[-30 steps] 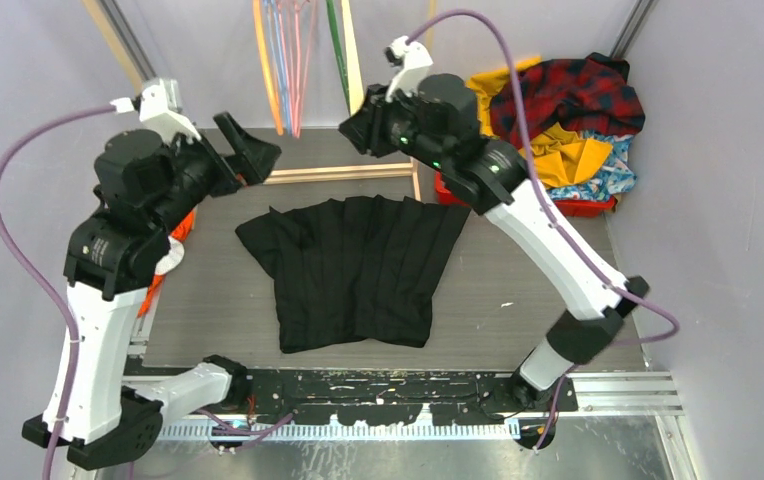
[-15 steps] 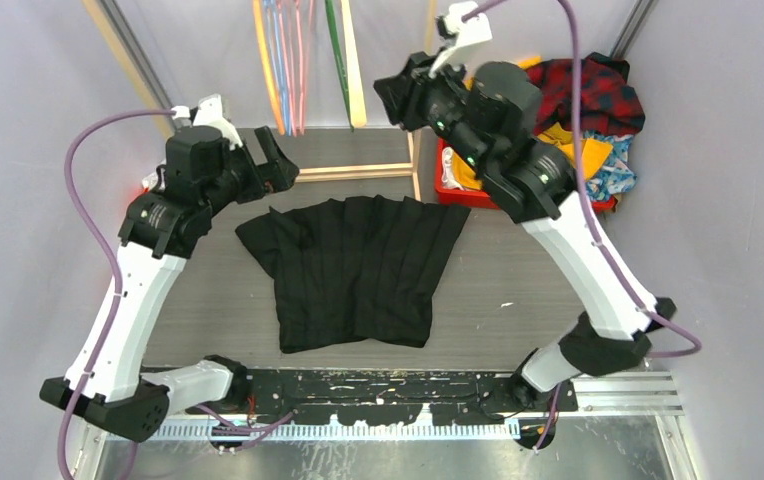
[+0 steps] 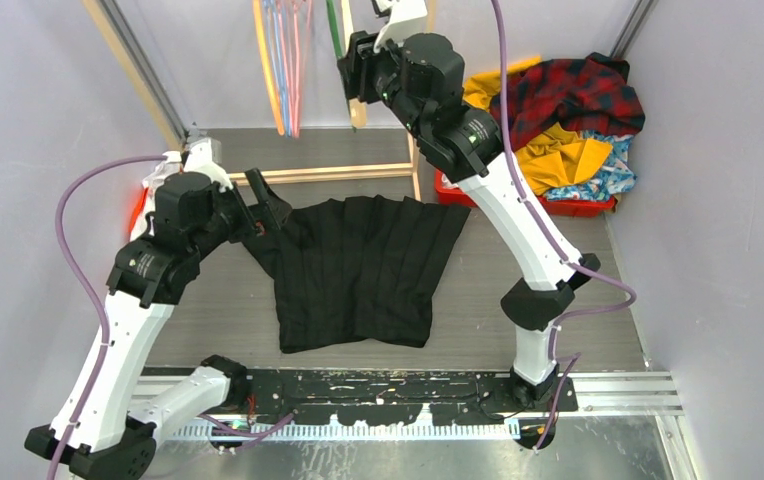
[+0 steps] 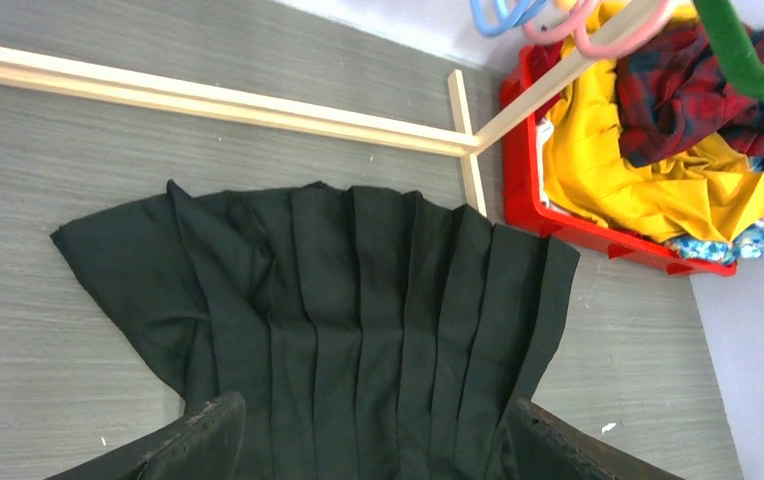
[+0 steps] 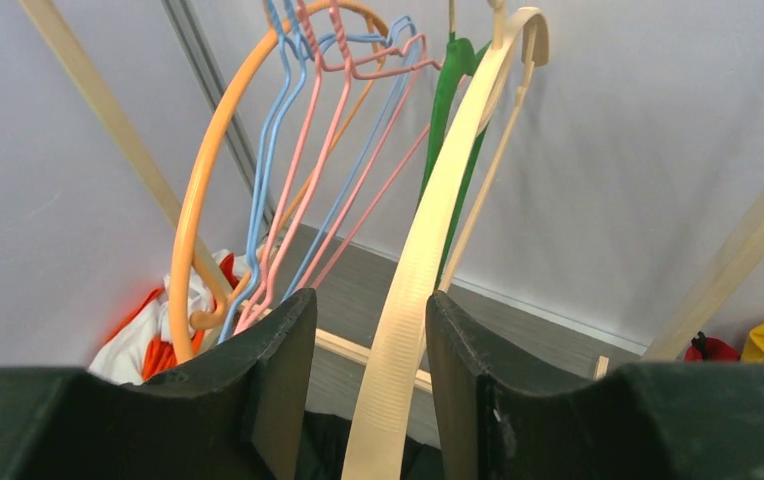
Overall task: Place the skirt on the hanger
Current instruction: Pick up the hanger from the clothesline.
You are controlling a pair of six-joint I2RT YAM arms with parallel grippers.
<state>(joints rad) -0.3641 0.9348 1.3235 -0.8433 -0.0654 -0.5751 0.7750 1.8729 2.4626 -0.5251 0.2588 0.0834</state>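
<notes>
Lying flat at the middle of the grey wood-grain worktop [image 3: 518,290] in the top view is one skirt [image 3: 368,265]: black, matt, pleated lengthwise, narrow at the near edge and flaring to a wider far edge; two arms reach over it; the left end effector [image 3: 263,200] hangs at the skirt's far left corner, spread wide; the right end effector [image 3: 353,65] is raised at the back among a bunch of hangers [image 3: 283,70]; two pale wooden rails [image 3: 338,172] meet in a T behind the skirt; one red bin [image 3: 578,208] at the right rear holds a plaid garment [image 3: 578,95], yellow cloth [image 3: 568,155] and blue printed cloth [image 3: 613,170]; from the left wrist, the skirt [image 4: 358,330] shows about eight flat pleats, its left corner rumpled into a loose flap; the left end effector [image 4: 373,435] stands above it, both dark fingers at the frame's bottom, far apart and touching nothing; the rails [image 4: 208,95] and the bin [image 4: 518,150] lie beyond; from the right wrist, the right end effector [image 5: 368,390] straddles one cream hanger [image 5: 408,300], a broad ribbed plastic band, with a sliver of gap on either side, so the jaws are partly parted and not clamped; beside it hang one thick orange hanger [image 5: 198,190], one green hanger [image 5: 453,110], and thin blue and pink wire ones whose number I cannot tell.
</notes>
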